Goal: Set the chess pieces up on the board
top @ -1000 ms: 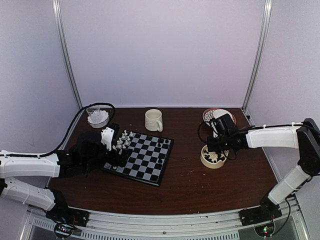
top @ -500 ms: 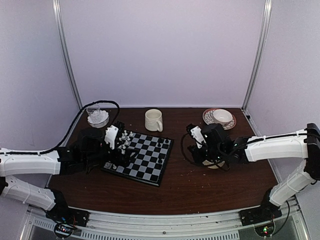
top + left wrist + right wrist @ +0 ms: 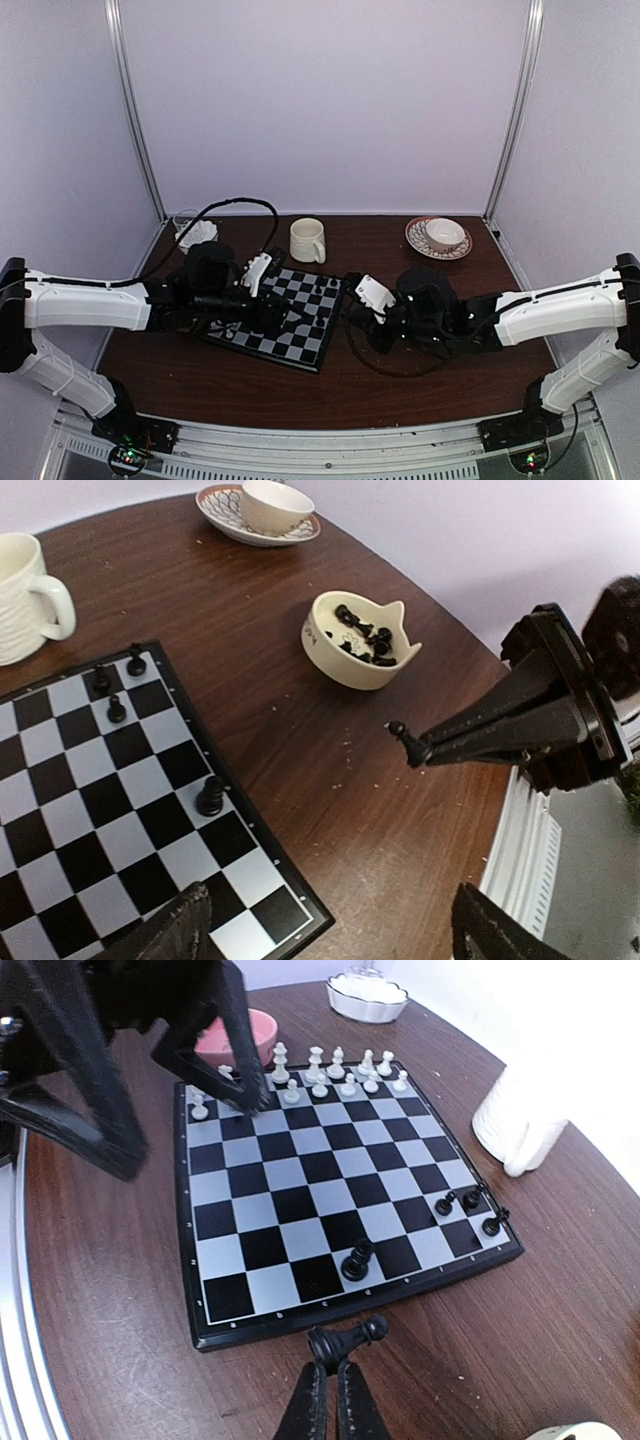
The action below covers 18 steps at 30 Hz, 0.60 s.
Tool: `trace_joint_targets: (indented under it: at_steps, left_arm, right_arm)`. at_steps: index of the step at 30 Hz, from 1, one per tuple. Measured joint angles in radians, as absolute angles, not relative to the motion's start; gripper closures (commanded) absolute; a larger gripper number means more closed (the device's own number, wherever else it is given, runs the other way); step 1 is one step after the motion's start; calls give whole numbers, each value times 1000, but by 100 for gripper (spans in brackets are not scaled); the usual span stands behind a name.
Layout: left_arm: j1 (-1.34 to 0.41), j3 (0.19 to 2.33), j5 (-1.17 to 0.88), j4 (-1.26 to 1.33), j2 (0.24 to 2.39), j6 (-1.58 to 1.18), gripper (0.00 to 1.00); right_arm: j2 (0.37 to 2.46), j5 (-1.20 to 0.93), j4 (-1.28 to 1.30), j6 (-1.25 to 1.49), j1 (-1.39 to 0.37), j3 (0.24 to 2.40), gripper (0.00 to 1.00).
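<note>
The board lies left of centre; it also shows in the left wrist view and the right wrist view. White pieces stand in its left rows. A few black pieces stand near its right edge, also in the left wrist view. My right gripper is shut on a black pawn, held tilted just off the board's edge; the pawn shows in the left wrist view. My left gripper is open and empty over the board's middle.
A cream bowl of black pieces sits right of the board. A white mug stands behind the board. A cup on a saucer is at the back right, a glass dish at the back left, and a pink bowl beside the board.
My right arm has moved left from the cream bowl to the board's right edge, carrying the black pawn. My left arm has reached rightwards across the board.
</note>
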<state>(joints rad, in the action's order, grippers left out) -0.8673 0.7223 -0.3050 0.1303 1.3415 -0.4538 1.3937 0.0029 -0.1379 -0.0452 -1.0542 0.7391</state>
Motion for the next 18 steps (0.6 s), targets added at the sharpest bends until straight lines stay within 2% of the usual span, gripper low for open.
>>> trace_joint_targets:
  at_steps: [9, 18]
  left_arm:
    - [-867, 870, -451, 117, 1507, -575, 26]
    - [-867, 944, -533, 111, 1625, -766, 27]
  right_arm:
    - [1393, 1, -157, -95, -1092, 739, 97]
    - [1395, 6, -159, -113, -1109, 739, 97]
